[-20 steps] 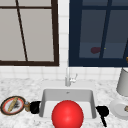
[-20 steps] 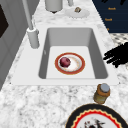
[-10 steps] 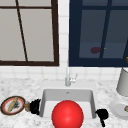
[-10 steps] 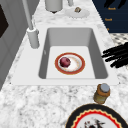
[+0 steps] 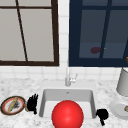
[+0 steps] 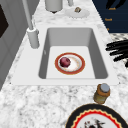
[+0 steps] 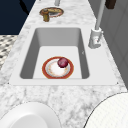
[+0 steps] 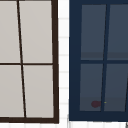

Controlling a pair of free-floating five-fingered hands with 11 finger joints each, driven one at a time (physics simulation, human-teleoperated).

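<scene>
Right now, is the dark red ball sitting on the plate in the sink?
Yes, the left side view shows the dark red ball resting on the red-rimmed plate inside the sink.

Front and two side cameras, sharing sink (image 5: 67, 96)

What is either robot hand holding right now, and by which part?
Nothing. The left robot hand hangs open beside the patterned plate; the right robot hand, fingers curled on nothing, sits at the sink rim's right edge.
</scene>
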